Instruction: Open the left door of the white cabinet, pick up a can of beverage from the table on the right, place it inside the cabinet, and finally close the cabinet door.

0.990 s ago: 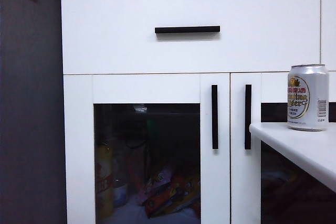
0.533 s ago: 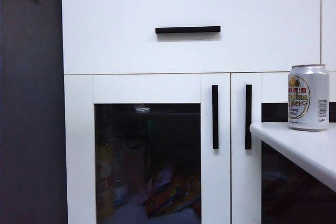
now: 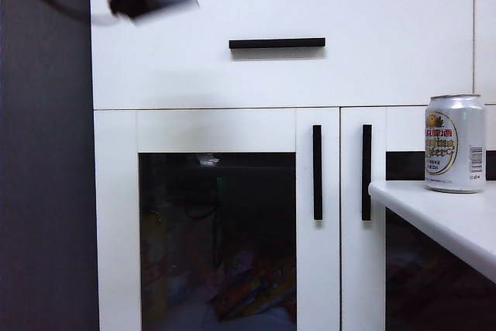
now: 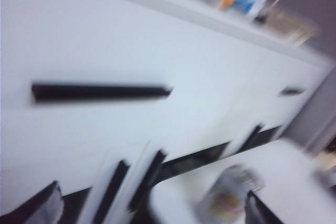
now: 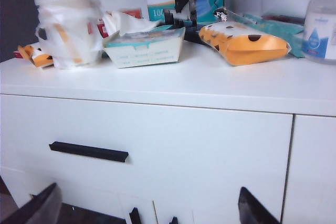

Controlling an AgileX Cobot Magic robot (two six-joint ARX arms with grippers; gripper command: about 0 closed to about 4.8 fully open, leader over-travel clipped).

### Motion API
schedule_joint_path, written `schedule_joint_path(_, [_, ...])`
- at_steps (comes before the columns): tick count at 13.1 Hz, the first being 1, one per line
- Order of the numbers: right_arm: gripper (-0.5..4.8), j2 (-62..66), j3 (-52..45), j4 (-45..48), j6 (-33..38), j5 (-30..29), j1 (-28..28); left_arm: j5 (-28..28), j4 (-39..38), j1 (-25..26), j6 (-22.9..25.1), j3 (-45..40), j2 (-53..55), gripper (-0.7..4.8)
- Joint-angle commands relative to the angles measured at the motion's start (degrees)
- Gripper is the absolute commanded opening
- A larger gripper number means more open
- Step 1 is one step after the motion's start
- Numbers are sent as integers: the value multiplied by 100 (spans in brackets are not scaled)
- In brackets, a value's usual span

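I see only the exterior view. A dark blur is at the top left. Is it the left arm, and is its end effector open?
Observer: Likely yes. The left wrist view shows the left end effector open, holding nothing.
Operator: Where is the right end effector? I do not see it.
Observer: The right end effector is open too, facing the drawer front.
Operator: What lies above that drawer?
Observer: On the cabinet top, an orange pouch among other things.

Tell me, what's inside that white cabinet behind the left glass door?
Through the left door of the white cabinet, dim colourful packets lie at the bottom; the dark glass hides much of the rest.
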Motion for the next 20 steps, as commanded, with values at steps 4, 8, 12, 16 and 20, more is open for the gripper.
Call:
schedule_joint_path(4, [372,1099,39,44,-251,11,85,-809,1810,-625,761,122,1847,479])
schedule_joint_path(8, [384,1228,-208,413,-448,42,98,-1283,1556,-1036,905,940,2879,479])
schedule_joint_path(12, [479,1281,-1054,1320,-457,-155,304,-2009,839,-1335,905,1954,3493,479])
schedule_joint_path(16, [479,1298,-1204,1200,-555,-706,400,-2518,481,-1478,881,2358,3788,479])
schedule_joint_path(20, [479,1303,-1204,817,-715,-798,516,-2688,564,-1532,431,2396,4030,479])
